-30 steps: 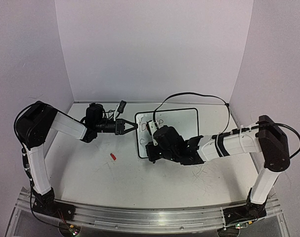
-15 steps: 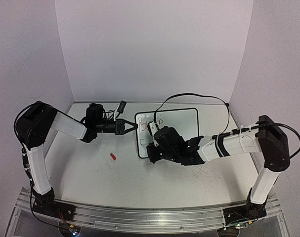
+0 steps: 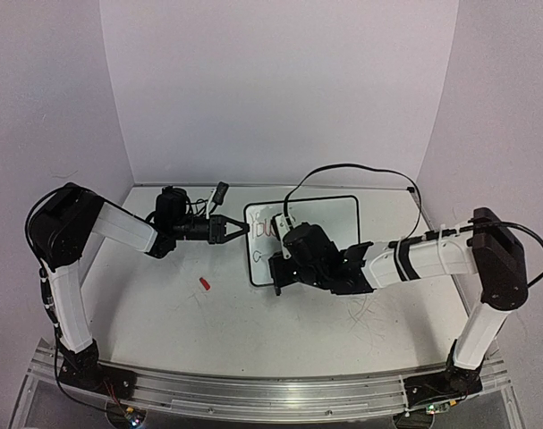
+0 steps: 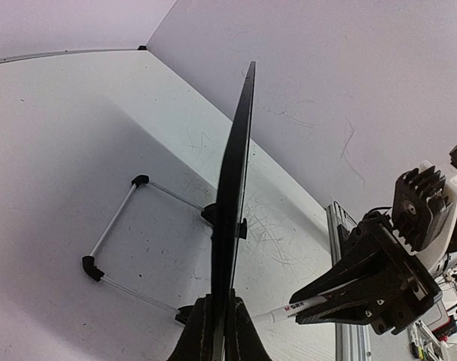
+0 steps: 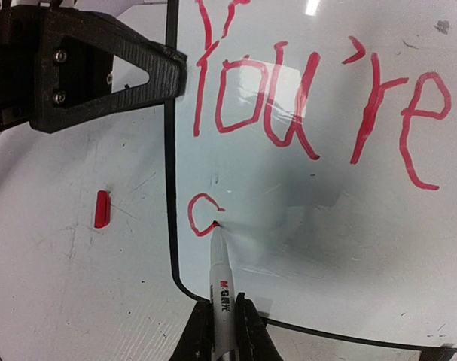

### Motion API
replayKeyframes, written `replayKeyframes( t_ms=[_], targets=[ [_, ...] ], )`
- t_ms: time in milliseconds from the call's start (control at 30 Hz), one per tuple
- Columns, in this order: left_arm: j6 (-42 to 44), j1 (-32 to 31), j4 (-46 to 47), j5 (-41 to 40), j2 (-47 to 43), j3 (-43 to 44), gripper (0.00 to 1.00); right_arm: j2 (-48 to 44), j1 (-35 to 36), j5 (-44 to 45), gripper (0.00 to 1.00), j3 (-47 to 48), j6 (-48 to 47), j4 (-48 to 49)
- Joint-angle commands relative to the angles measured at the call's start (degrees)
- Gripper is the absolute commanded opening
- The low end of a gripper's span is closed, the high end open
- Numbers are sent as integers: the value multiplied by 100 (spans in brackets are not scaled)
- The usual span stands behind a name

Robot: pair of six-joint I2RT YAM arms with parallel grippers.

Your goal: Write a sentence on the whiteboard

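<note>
One word done, we judge. Top view: whiteboard (image 3: 329, 222) sits centre frame; its red writing is too small to read, and the right arm (image 3: 414, 259) covers its lower right.

Left wrist view: bottom centre, left gripper (image 4: 217, 335) pinches the board's edge. The board is edge-on, so its face is hidden. Lower right, right gripper (image 4: 307, 308) clamps the marker (image 4: 282, 311).

Right wrist view: sentence (image 5: 311, 98) reads "You're". Below it is one curved stroke, with the nib on it. "amazing truly" is left. The top of the Y is cut off.
</note>
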Motion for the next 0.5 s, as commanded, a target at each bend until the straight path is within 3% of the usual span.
replayKeyframes(
  t_ms=[0, 467],
  targets=[
    [65, -130, -93, 182, -139, 213, 0, -174, -197, 464, 0, 54, 2, -31],
    [76, -131, -108, 187, -122, 236, 0, -102, -213, 416, 0, 220, -110, 73]
  ],
)
